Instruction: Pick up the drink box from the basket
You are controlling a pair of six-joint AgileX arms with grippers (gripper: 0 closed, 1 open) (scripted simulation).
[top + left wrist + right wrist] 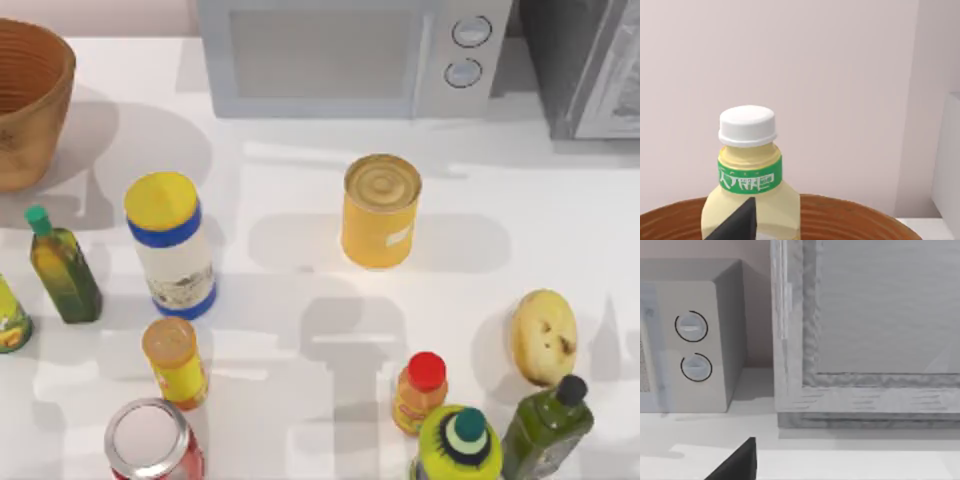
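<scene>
The drink box (pixel 747 170) stands upright in the left wrist view: pale cream-yellow body, white screw cap, green neck band. Its neck and cap rise above the brown woven rim of the basket (pixel 850 210), and its lower body runs out of the picture. A dark wedge of my left gripper (pixel 740 225) lies right in front of the bottle's body. In the top view the basket (pixel 30 110) sits at the table's back left corner, cut by the picture's edge. A dark part of my right gripper (pixel 740 462) hangs over the table's back right, facing the appliances.
A microwave (pixel 350 55) and a second grey appliance (pixel 590 60) line the back. On the table stand a yellow tin can (pixel 380 210), a jar with a yellow lid (pixel 172 245), a green bottle (pixel 63 265), a red-capped bottle (pixel 420 392) and a potato (pixel 543 337).
</scene>
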